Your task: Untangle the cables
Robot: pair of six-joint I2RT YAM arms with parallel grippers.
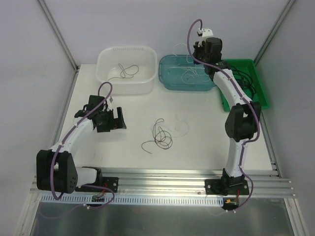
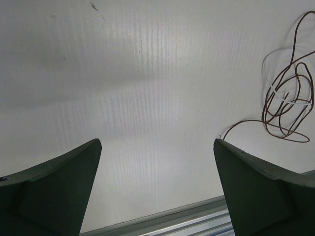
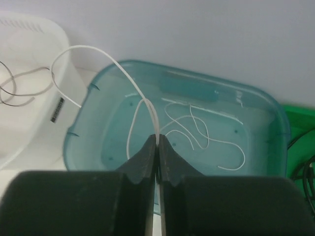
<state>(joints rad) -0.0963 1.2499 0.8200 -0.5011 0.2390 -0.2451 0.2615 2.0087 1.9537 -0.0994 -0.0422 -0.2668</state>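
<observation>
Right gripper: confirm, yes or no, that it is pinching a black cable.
No, the right gripper is shut on a thin white cable above the teal bin.

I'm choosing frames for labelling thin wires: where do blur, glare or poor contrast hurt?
Top external: evenly lit, dark cable crisp, loose white cable nearly lost against the white table. Left wrist: both sharp, soft shadow bands across the table. Right wrist: right gripper blurred up close, pinched white cable clear, teal bin mildly glossy.
</observation>
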